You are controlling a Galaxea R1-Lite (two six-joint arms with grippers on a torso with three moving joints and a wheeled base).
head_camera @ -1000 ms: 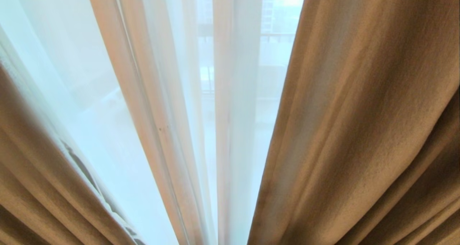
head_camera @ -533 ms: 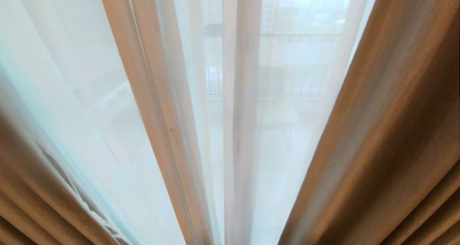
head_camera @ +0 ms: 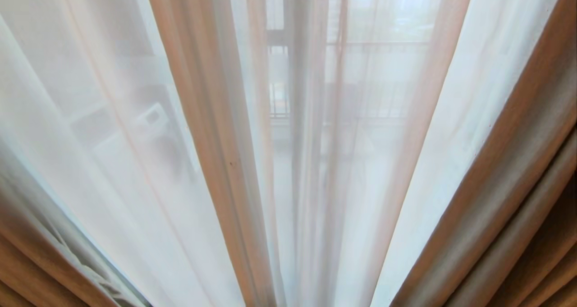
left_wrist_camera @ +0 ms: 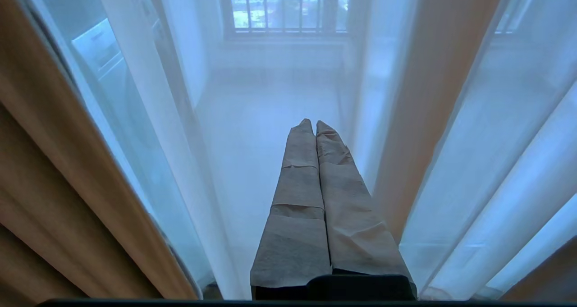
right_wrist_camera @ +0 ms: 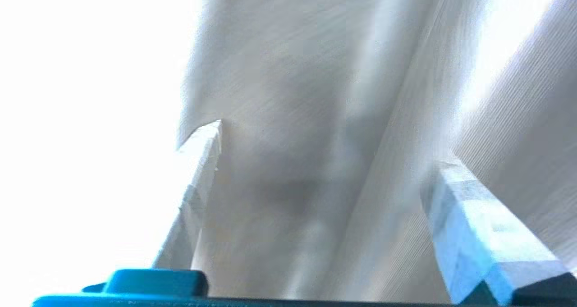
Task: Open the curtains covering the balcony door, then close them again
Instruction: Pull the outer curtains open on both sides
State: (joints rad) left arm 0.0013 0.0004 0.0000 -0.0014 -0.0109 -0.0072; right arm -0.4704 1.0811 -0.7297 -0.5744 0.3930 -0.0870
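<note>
Head view: sheer white curtains (head_camera: 112, 153) fill the centre of the frame, flanked by the beige curtain (head_camera: 518, 199) along the right edge and another beige panel (head_camera: 27, 262) at lower left. Behind the sheers, upper centre, the dark frame of the balcony door (head_camera: 277, 38) and a railing (head_camera: 378, 45) show faintly. Left wrist view: left gripper (left_wrist_camera: 314, 126), jaws pressed together and empty, points between hanging sheers without touching them. Right wrist view: right gripper (right_wrist_camera: 329, 149), jaws spread wide, holding nothing; a grey fold of cloth (right_wrist_camera: 288, 95) hangs just beyond and between them.
</note>
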